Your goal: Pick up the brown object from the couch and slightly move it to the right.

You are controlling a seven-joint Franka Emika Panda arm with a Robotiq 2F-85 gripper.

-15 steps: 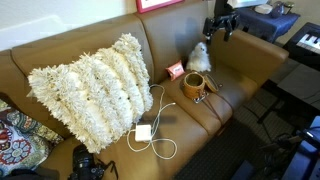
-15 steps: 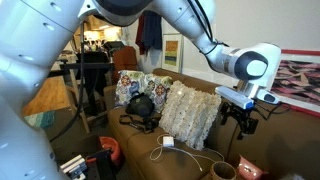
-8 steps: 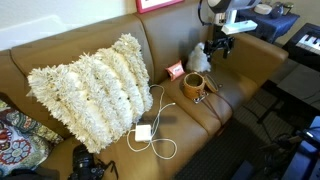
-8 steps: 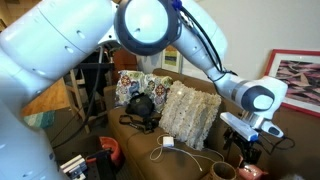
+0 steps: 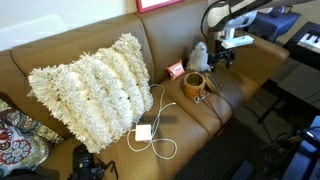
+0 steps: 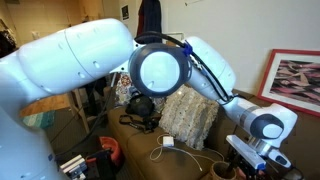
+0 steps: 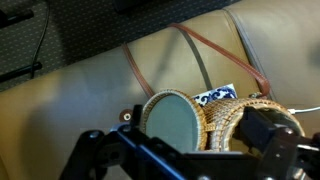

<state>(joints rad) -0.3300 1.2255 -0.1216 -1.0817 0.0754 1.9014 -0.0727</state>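
brown object, upright, on couch seat

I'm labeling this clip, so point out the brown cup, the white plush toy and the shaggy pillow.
brown cup (image 5: 193,90), in an exterior view, on its outer side wall.
white plush toy (image 5: 201,56), in an exterior view, on its fluffy body.
shaggy pillow (image 5: 90,88), in an exterior view, on its front face.

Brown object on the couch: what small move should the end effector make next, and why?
Probably lower and shift slightly towards the brown object. In an exterior view the end effector hangs above it, offset towards the arm of the couch, and is not yet around it. Its fingers look spread.
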